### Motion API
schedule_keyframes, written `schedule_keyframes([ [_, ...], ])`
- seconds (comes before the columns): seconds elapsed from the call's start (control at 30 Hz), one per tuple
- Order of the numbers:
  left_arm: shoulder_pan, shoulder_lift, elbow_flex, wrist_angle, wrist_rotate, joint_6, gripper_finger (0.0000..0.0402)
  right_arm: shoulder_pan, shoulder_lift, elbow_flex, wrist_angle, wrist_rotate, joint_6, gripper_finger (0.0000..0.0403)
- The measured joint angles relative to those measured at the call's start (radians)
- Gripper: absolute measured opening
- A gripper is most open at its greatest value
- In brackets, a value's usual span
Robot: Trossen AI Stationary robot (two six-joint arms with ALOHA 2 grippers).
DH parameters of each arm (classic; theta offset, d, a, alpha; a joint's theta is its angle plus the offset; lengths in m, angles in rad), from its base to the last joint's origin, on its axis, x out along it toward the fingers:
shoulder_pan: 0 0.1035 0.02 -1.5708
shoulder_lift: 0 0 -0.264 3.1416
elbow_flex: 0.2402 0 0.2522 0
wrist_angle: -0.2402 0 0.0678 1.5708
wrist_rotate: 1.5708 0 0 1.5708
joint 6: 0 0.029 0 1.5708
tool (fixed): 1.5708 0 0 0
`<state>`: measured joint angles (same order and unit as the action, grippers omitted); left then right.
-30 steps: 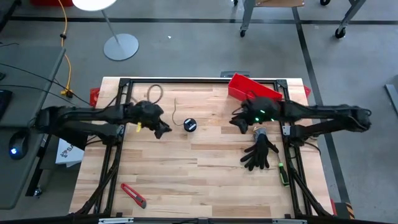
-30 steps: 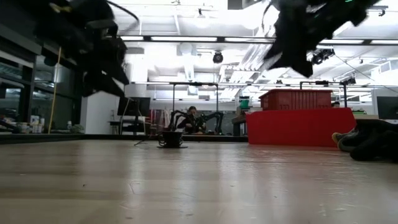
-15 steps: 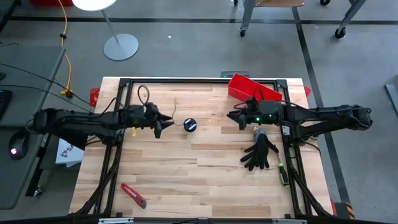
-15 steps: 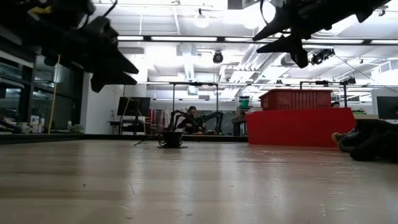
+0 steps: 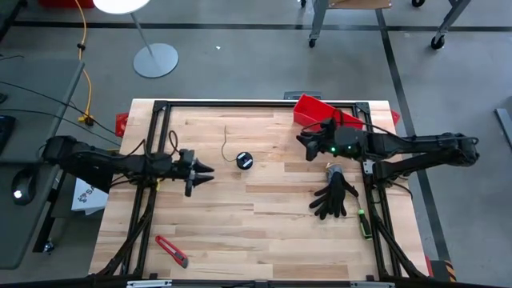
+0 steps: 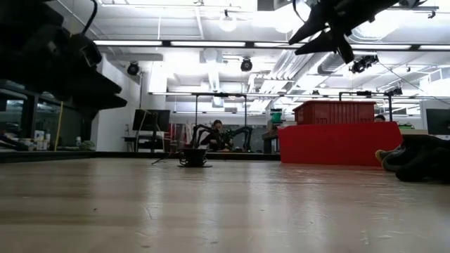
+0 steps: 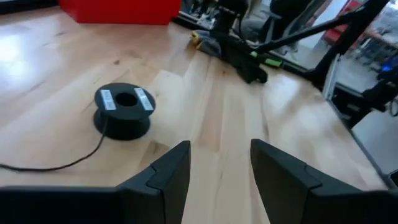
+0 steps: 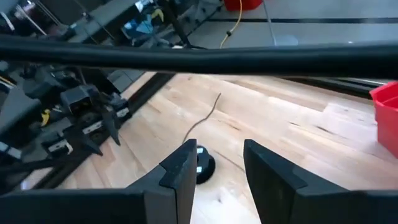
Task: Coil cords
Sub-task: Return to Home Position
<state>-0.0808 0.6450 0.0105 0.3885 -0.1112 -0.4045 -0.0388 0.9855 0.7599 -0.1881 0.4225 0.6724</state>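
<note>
Risk: loose cord trails from spool between left gripper and right gripper, both part open, holding nothing; an arm passing low could snag it.

The wooden table stood on a grey concrete floor. A floor lamp's round base lay beyond its far-left corner, a yellow cable nearby; long ceiling light strips lit the room behind.

One spool, one thin cord, one red bin, one red box cutter, one green-tipped tool, one black glove heap, one table, two grippers: left gripper, right gripper.
</note>
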Motion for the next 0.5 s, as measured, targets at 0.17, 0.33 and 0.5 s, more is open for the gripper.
schedule_keyframes([
  [0.17, -0.020, -0.016, 0.000, -0.024, -0.013, 0.061, 0.0160, 0.053, -0.009, 0.031, -0.130, 0.066, -0.003, 0.0126],
  [0.33, -0.011, -0.014, 0.003, -0.023, -0.014, 0.161, 0.0160, 0.127, -0.063, 0.001, -0.229, 0.137, 0.038, 0.0126],
  [0.5, -0.012, -0.015, 0.003, -0.024, 0.014, 0.117, 0.0160, 0.189, -0.162, -0.083, -0.197, 0.153, 0.068, 0.0126],
])
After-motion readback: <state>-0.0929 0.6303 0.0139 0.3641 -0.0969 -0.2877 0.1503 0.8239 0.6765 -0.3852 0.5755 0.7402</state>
